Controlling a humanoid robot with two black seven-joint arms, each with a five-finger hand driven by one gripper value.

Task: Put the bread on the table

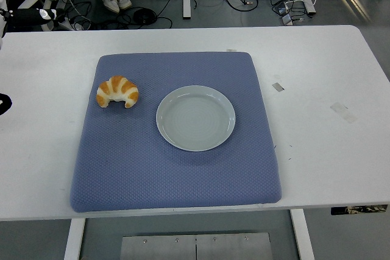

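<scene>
The bread, an orange and white striped croissant, lies on the left part of the blue mat, apart from the plate. Nothing touches it. My left hand shows only as a small part at the top left corner, well up and left of the bread and off the mat. A dark piece of the left arm shows at the left edge. The right arm is out of view.
An empty pale plate sits mid-mat, right of the bread. The white table has bare surface around the mat, with small tape marks on the right. Cables and chair legs lie on the floor beyond the far edge.
</scene>
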